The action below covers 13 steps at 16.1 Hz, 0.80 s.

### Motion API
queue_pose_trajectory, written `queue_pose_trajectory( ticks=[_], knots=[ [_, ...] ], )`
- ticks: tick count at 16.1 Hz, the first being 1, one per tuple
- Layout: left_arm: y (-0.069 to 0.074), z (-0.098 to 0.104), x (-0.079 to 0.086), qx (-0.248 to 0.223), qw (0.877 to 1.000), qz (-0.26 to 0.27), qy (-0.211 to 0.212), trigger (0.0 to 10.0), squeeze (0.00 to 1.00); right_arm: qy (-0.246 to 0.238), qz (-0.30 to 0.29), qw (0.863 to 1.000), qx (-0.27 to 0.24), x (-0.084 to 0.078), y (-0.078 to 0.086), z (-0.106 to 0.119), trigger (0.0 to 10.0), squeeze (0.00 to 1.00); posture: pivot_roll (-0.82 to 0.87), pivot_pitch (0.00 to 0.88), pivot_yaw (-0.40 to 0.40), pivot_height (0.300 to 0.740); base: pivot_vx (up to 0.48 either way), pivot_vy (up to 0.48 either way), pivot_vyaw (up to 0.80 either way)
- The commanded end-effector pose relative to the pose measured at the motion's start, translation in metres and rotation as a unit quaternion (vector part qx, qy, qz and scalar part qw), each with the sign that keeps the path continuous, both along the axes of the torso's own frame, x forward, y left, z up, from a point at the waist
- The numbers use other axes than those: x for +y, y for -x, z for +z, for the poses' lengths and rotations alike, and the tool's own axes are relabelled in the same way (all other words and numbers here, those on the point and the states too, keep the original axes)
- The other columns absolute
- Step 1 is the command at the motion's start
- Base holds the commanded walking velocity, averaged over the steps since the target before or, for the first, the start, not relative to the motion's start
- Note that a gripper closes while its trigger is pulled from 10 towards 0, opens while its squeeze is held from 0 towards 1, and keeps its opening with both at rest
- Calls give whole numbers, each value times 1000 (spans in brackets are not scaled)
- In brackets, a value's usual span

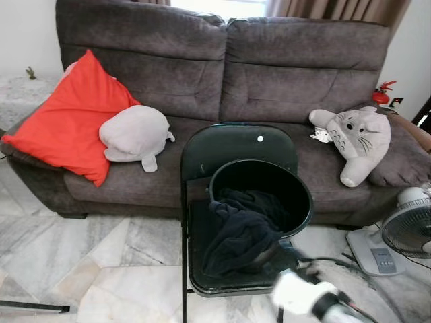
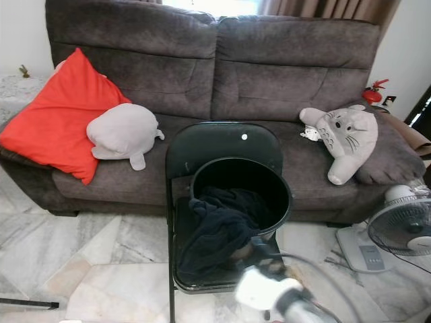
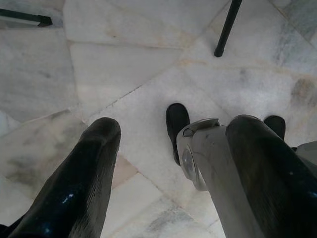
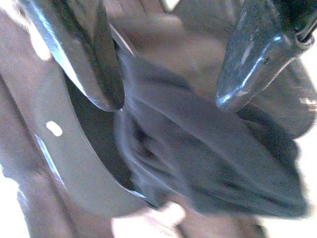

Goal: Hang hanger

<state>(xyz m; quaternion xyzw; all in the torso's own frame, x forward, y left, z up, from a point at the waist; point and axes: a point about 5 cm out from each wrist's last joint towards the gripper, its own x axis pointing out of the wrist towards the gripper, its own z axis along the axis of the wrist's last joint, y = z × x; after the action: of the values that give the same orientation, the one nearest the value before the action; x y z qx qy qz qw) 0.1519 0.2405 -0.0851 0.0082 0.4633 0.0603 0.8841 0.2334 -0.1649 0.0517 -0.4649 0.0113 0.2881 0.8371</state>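
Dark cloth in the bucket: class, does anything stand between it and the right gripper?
Nothing visible does. The right gripper, fingers open, points straight at the cloth draped over the bucket rim on the chair.

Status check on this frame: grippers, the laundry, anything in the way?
Right gripper open, closing in on dark garment draped over black bucket on folding chair. Left gripper open, idle over floor. No hanger seen.

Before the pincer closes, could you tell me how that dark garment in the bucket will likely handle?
Probably floppy: the dark garment drapes over the bucket rim. It may drag as it lifts. The open right pincer is just in front of it.
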Motion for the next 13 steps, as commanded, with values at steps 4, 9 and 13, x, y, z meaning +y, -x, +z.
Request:
queue_pose_trajectory(
  ticks=[4, 9, 13],
  knots=[
    [5, -2, 0, 13, 1000, -2, 1, 10000, 0, 89, 27, 994, 58, -11, -15, -9, 10000, 0, -89, 51, -52, 740, 0, 0, 0],
    [4, -2, 0, 13, 1000, -3, 1, 10000, 0, 116, -17, 992, 49, -26, -36, -10, 10000, 0, -85, 53, -43, 740, 0, 0, 0],
    [3, -2, 0, 13, 1000, -5, 0, 10000, 0, 107, 12, 994, 27, -12, -48, -8, 10000, 0, -74, 52, -40, 740, 0, 0, 0]
  ],
)
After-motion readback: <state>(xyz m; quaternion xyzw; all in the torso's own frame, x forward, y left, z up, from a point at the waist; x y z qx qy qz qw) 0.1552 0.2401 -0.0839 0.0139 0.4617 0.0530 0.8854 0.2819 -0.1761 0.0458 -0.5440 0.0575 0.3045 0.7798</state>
